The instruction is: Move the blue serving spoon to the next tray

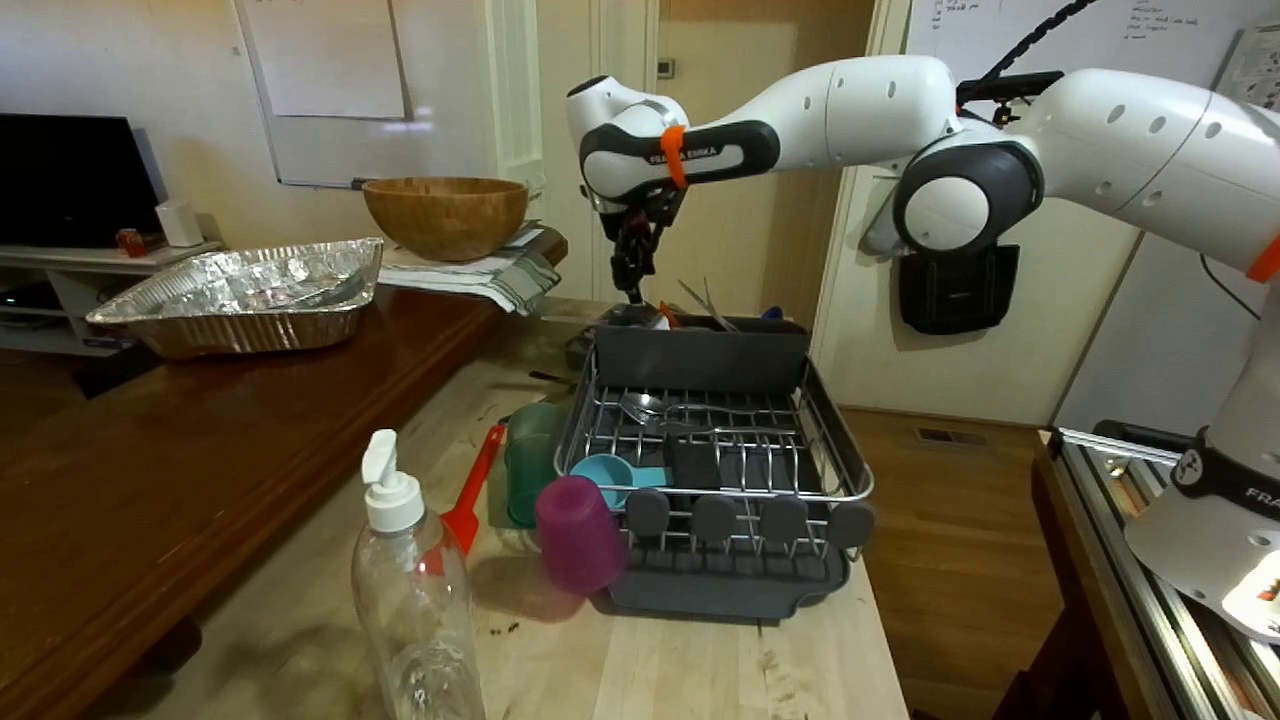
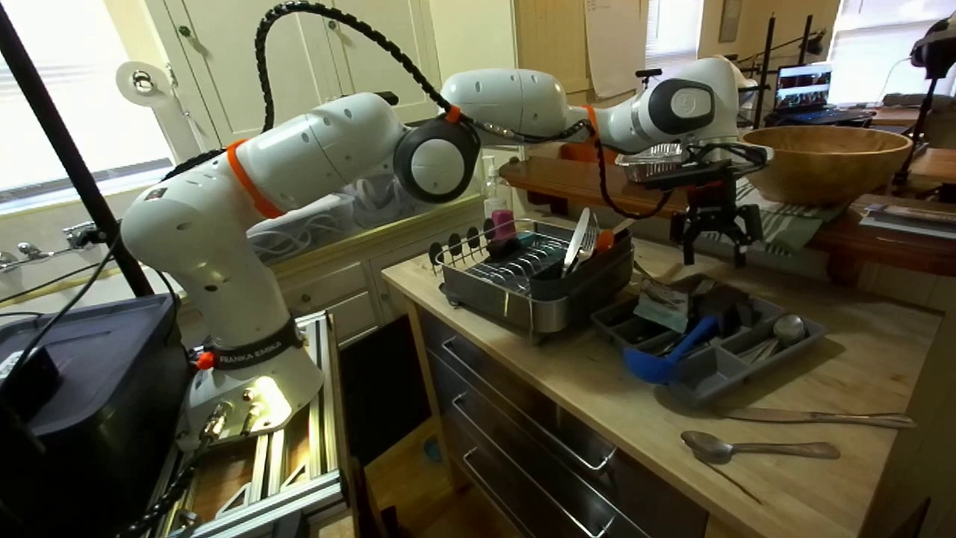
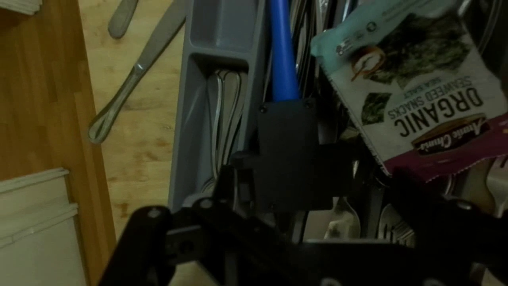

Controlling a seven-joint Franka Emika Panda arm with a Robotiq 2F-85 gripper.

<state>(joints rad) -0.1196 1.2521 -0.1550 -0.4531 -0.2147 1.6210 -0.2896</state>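
The blue serving spoon (image 2: 663, 360) lies over the grey cutlery tray (image 2: 706, 385), its round bowl at the tray's near side and its handle slanting up into the tray. In an exterior view only a blue bit of it (image 1: 772, 313) shows behind the dish rack. In the wrist view its handle (image 3: 283, 51) runs along a divider beside silverware; a black block (image 3: 285, 155) hides the handle's end and the bowl is out of view. My gripper (image 2: 714, 258) is open and empty, fingers pointing down, above the tray's far part and apart from the spoon.
A seaweed snack packet (image 2: 663, 305) lies in the tray beside the handle. The dish rack (image 2: 549, 302) with upright knife and fork stands beside the tray. A knife (image 2: 821, 417) and spoon (image 2: 721, 447) lie on the counter. A wooden bowl (image 2: 829, 161) stands on the raised ledge.
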